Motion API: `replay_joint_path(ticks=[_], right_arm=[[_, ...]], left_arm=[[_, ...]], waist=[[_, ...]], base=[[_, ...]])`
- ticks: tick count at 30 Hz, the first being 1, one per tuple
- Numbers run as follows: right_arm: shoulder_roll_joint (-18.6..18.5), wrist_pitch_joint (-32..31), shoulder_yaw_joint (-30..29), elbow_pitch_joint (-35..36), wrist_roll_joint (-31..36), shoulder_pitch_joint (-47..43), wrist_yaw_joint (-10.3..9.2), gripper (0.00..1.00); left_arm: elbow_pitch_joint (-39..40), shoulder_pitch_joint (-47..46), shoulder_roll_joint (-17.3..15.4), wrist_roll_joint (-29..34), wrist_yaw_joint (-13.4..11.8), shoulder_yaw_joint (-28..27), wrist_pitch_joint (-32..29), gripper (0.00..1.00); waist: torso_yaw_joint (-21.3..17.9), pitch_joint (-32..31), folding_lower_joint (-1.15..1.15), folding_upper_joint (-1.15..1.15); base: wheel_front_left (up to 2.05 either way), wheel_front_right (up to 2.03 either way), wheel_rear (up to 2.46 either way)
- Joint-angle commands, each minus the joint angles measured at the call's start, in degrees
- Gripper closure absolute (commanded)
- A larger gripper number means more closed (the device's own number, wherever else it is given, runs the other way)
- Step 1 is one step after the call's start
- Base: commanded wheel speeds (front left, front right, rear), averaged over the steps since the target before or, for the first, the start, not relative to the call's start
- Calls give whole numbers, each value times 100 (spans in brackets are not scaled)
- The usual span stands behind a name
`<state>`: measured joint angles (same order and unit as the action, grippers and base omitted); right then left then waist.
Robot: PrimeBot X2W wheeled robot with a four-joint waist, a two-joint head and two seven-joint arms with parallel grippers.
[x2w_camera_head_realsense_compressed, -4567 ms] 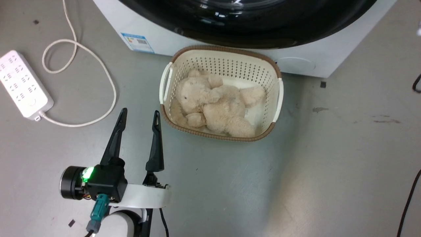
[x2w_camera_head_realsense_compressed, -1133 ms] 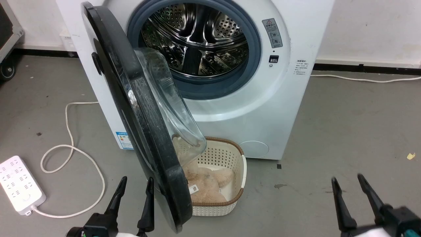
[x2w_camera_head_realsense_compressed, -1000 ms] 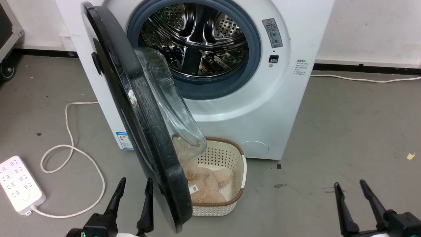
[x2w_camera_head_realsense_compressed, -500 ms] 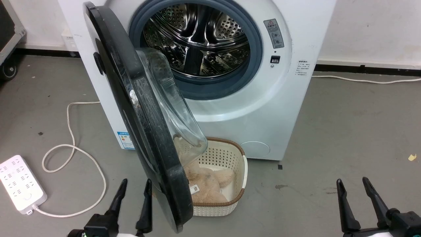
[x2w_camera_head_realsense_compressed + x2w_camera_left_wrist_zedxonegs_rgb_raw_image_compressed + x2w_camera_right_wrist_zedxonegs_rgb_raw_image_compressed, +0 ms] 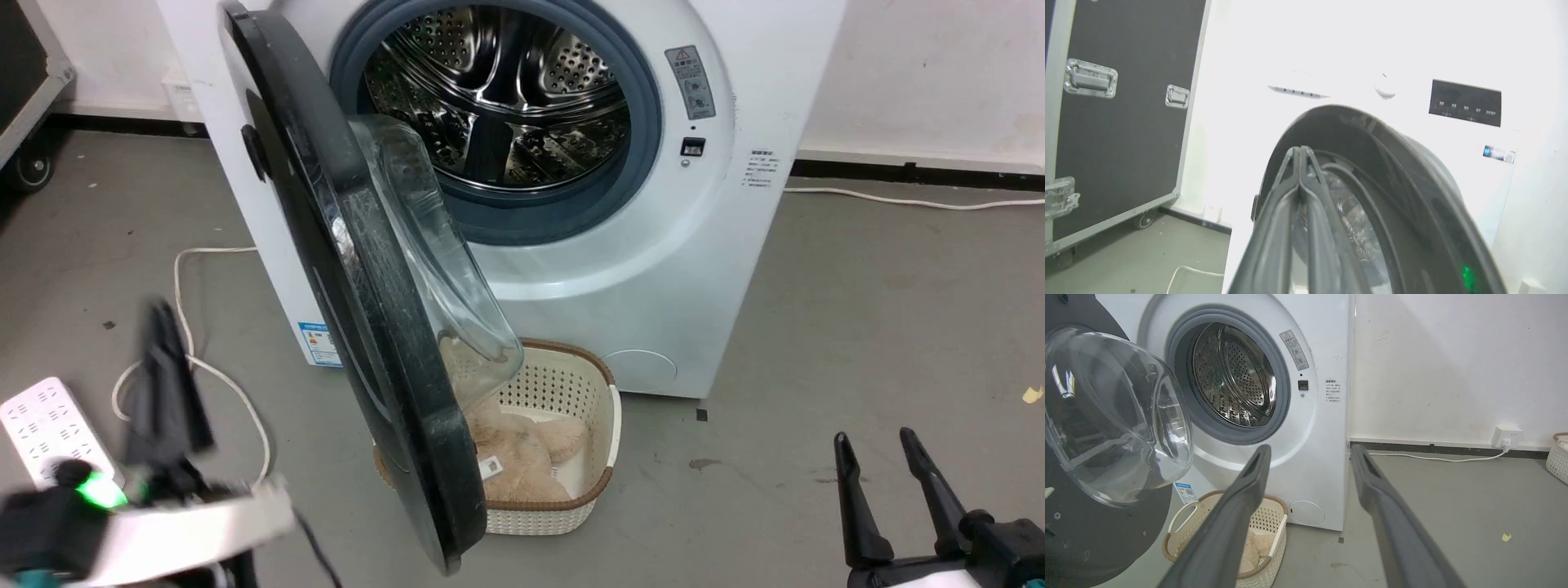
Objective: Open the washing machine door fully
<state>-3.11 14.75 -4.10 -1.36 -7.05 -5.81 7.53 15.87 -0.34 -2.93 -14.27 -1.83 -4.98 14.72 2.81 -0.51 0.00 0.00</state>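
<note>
since half a second ago the left gripper (image 5: 161,327) has swung away from the lower edge of the washing machine door (image 5: 322,245) and now sits further out to the left of the washing machine (image 5: 637,269), blurred in the head view; its two fingers, spread before, are now pressed together with nothing between them. in the left wrist view those closed fingers point up toward the outer black face of the door, and whether they touch it cannot be told. the door has not changed position: it hangs from the left side of the washing machine, swung out to stand roughly square to the front, edge-on in the head view, its clear glass bowl facing right. the steel drum (image 5: 498,90) is fully exposed behind its grey rubber ring. directly in front of the washing machine, under the lower part of the door, stands a cream perforated basket (image 5: 571,384) holding a beige plush toy (image 5: 522,453). a white power strip (image 5: 41,416) lies on the floor left of the washing machine, near the left gripper. the right gripper (image 5: 874,438) is low and to the right of the washing machine, well apart from it, fingers spread wide and empty. a black wheeled case (image 5: 1122,122) stands left of the washing machine.
</note>
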Motion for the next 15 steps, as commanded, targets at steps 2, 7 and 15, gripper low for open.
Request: replay_joint_path(ticks=[2, 7, 15], right_arm=[[23, 24, 13, 67, -13, 50, -4, 0], [23, 25, 32, 66, -40, 44, -4, 0], [23, 25, 109, 31, -117, 32, -4, 0]], left_arm=[[578, -343, 2, 17, -45, -48, 28, 100], [1237, -724, -1, 112, -30, 130, 1, 100], [1942, -840, -15, 308, 30, 1127, -1139, 100]], waist=[[28, -11, 0, 0], [52, -51, 0, 0], [28, -88, 0, 0]], base=[[0, 0, 0], [0, 0, 0], [0, 0, 0]])
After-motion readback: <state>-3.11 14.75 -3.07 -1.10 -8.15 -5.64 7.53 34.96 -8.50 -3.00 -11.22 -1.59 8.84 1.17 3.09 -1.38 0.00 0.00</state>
